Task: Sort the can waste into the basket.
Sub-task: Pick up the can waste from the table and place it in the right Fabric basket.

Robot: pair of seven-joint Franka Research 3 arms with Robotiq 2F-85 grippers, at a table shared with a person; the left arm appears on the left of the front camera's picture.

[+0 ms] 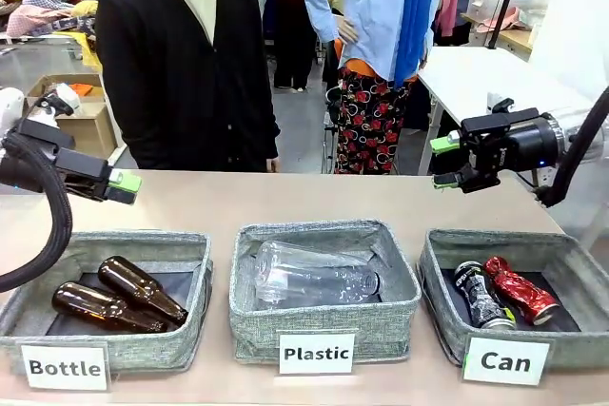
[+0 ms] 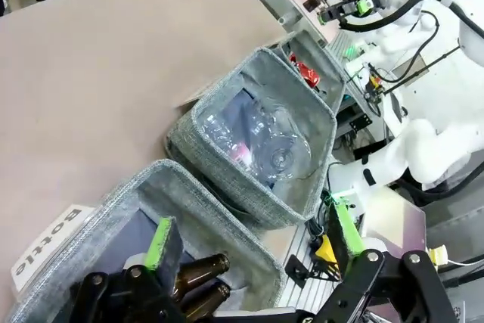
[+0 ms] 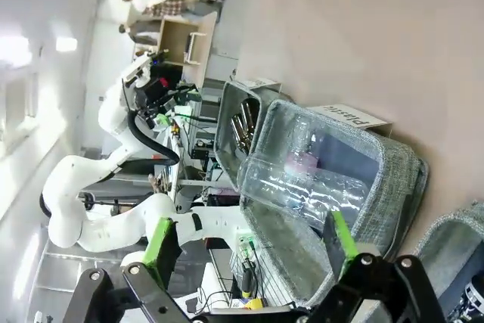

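Both drink cans already lie inside the rectangular grey fabric basket with the white "Can" label (image 1: 445, 259), so the sorting appears finished and the step in hand looks like a pause with the arms raised clear. The wrinkled red metal can (image 1: 520, 289) rests on the dark lining toward the far right of that basket, and the black metal can with a silver top (image 1: 478, 294) lies just beside it on the left, the two close enough that they may touch, though this cannot be settled from the front view. The right gripper (image 1: 442, 161) hangs above and behind the Can basket, well apart from it, its green-padded fingers spread and empty. The left gripper (image 1: 126, 187) is likewise released and holds nothing; it hovers far to the left of the Can basket, above the alike grey fabric basket labelled "Bottle" (image 1: 195, 256), where two brown glass bottles (image 1: 119, 294) lie. Between that one and the Can basket stands the grey fabric basket labelled "Plastic" (image 1: 243, 263), holding clear plastic bottles (image 1: 309, 275). No can is seen on the bare beige tabletop (image 1: 314, 197) around the Can basket. A person in a dark cardigan (image 1: 186, 64) stands at the far side of the table. If any move remains, it would call only for checking that no can waste is left out; neither claw needs to clench on anything as things lie.
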